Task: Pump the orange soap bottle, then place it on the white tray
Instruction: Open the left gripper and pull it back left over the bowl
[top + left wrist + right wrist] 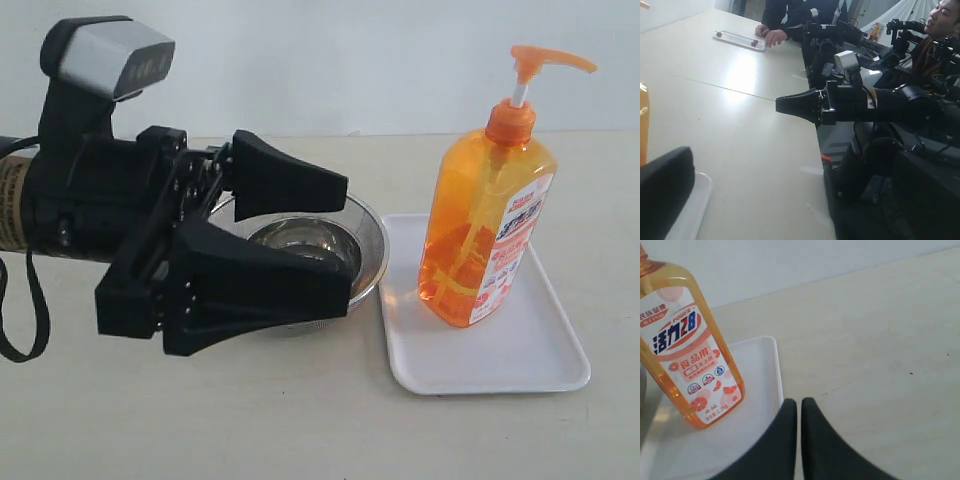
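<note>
Standing upright on the white tray (pixel 520 365), the orange soap bottle (pixel 487 235) shows its translucent body, its orange pump on a white stem and its label; we see a steel mesh bowl (pixel 368 235) just beside the tray on the table (pixel 300 430); our left pincer (pixel 345 235) gapes wide over the bowl, holding nothing; our right pincer (pixel 799 407) is closed, empty, near the bottle.
</note>
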{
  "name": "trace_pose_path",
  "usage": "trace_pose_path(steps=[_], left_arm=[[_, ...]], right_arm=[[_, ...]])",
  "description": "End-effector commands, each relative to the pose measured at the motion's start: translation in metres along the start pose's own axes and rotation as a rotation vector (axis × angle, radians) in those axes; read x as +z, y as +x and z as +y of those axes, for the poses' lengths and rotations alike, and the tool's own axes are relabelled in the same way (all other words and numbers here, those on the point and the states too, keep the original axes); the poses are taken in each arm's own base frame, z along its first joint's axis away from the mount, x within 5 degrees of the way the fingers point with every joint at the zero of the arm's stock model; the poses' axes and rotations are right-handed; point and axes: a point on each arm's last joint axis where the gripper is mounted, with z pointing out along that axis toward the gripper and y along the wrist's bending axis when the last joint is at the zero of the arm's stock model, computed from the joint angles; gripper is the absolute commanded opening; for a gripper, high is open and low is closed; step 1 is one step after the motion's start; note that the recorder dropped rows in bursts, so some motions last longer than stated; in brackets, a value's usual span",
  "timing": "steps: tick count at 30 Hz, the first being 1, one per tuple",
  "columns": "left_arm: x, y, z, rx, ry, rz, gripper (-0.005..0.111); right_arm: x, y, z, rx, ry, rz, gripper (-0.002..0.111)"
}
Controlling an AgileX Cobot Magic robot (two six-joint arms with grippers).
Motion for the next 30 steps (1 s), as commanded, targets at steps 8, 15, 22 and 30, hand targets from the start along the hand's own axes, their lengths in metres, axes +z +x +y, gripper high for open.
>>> trace_pose_path(steps=[8, 15, 22, 30], left_arm=[[-0.0017, -0.0038, -0.0009, 0.184, -0.013, -0.037, 0.091], [-0.0019, -0.0022, 0.0037, 0.199, -0.062, -0.014, 0.005], [-0.0019, -0.0018, 0.0048, 0.232, -0.074, -0.007, 0.007], [-0.0028, -0.0020, 0.0080, 0.259, -0.110, 0.007, 0.007]], right_arm=[[-0.0003, -0.0004, 0.0002, -0.003, -0.004, -0.007, 0.000], [-0.0003, -0.0004, 0.0002, -0.003, -0.004, -0.007, 0.000], [-0.0003, -0.0004, 0.0002, -0.003, -0.004, -0.007, 0.000], [-0.0003, -0.0004, 0.0002, -0.003, -0.004, -0.007, 0.000]])
